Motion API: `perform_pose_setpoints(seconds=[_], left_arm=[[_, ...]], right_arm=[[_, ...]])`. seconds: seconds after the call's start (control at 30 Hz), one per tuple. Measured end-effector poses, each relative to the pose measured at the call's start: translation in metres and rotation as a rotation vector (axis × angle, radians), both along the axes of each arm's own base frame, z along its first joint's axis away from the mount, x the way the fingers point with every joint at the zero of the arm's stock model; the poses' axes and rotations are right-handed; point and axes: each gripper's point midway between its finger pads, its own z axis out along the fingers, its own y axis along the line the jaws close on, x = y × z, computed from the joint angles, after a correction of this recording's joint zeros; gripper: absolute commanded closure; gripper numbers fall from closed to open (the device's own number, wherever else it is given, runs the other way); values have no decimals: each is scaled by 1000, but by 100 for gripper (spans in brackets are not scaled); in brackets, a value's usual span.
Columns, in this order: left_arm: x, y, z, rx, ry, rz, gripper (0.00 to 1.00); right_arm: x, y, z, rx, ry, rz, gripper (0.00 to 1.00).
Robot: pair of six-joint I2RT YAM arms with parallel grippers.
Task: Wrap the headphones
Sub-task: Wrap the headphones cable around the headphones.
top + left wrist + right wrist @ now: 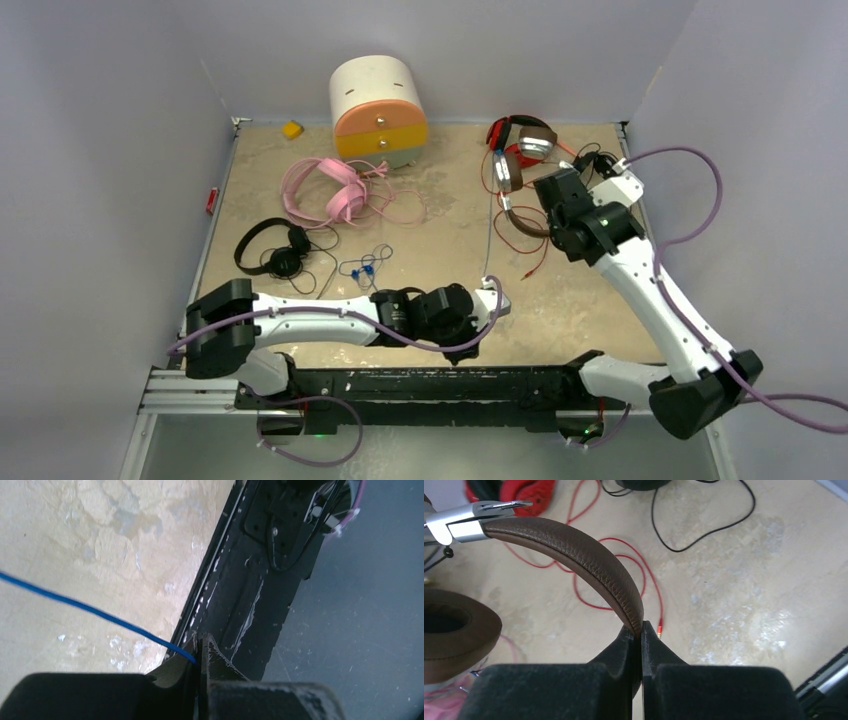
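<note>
My right gripper (642, 627) is shut on the leather band of the brown headphones (574, 550), away from its silver hinge (464, 522) and brown ear cup (449, 630). From above, the right gripper (547, 200) holds the brown headphones (520, 170) at the back right. My left gripper (201, 642) is shut on a thin blue cable (90, 609). From above, this cable (487, 240) runs taut from the brown headphones to the left gripper (492, 292). The red headphones (505, 130) lie behind, pink headphones (325, 190) and black headphones (275, 248) at the left. A second black pair (592, 160) is partly hidden.
The white-orange-yellow drawer box (378, 110) stands at the back centre. Loose red cable (644, 580) and black cable (704, 530) lie under the right gripper. A blue cable tangle (362, 266) lies mid-table. The black base rail (240, 595) is by the left gripper.
</note>
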Motion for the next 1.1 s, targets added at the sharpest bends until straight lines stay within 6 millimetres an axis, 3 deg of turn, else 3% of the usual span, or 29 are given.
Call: perform_pose_setpoints(seconds=[0.13,0.37,0.6,0.7,0.83,0.97,1.1], left_arm=[[-4,10,4,56,-19,7,100],[13,12,63,9,-129,38,100],[31,33,96,14,-219,54,100],[52,48,108,7,-226,98,100],[77,66,130,-23,-242,153,100],[72,62,152,-65,-250,95,100],[73,59,156,-77,-240,65,100]], right_arm=[[2,-1,-22,-65,96,-3,100],[2,3,-49,-134,188,103,100],[9,36,-86,-175,275,463,100],[3,46,-99,-179,293,599,100],[-2,61,-97,-177,248,764,100],[-4,82,-85,-153,159,920,100],[-14,98,-75,-131,70,1056,100]])
